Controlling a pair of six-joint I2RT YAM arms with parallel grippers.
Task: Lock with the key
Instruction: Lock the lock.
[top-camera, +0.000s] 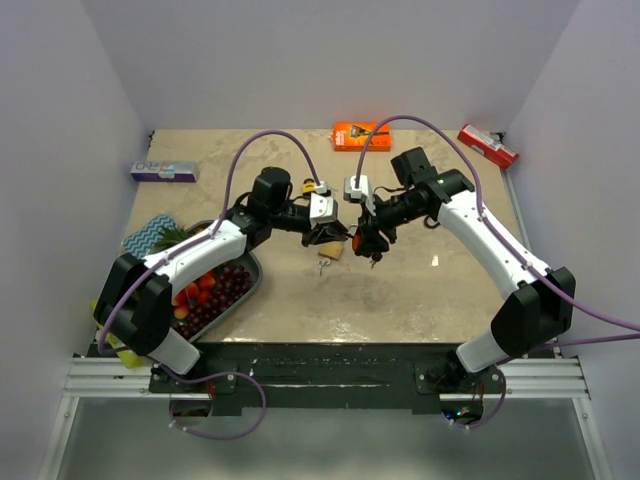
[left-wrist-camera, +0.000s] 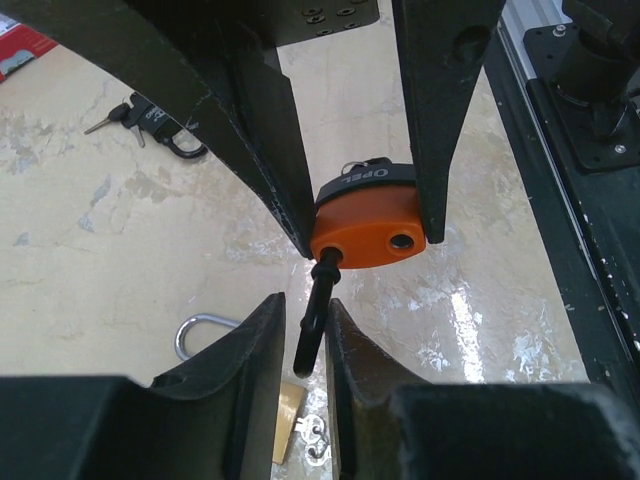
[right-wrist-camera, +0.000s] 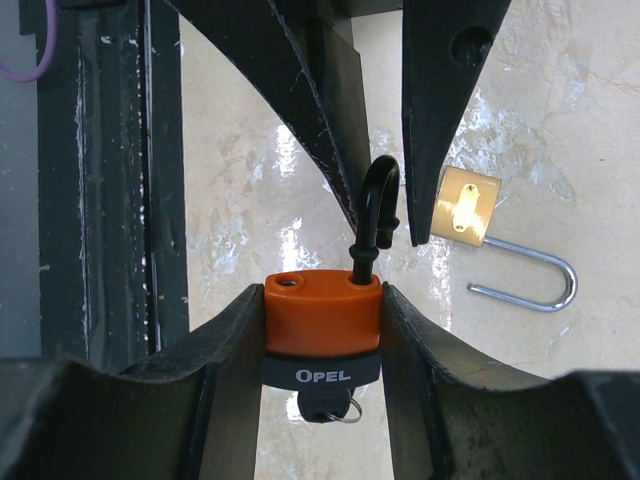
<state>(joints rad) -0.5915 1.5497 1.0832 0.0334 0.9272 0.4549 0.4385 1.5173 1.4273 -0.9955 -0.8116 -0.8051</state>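
An orange padlock (right-wrist-camera: 322, 315) with a black band reading OPEL hangs above the table, and my right gripper (right-wrist-camera: 322, 300) is shut on its body. Its key (right-wrist-camera: 328, 408) sticks out of the underside. The black shackle (right-wrist-camera: 375, 215) stands swung out of its second hole. My left gripper (left-wrist-camera: 303, 305) has its fingers closely around that shackle (left-wrist-camera: 315, 325). The shackle leans on one pad, with a slim gap to the other. From above, both grippers meet at the padlock (top-camera: 358, 240) mid-table.
A brass padlock (right-wrist-camera: 465, 205) with its steel shackle open lies on the table below, small keys (left-wrist-camera: 315, 440) beside it. Another key bundle (left-wrist-camera: 150, 120) lies farther back. An orange box (top-camera: 355, 133), a red box (top-camera: 488, 146), a blue-white box (top-camera: 163, 171) and a fruit tray (top-camera: 250, 285) ring the tabletop.
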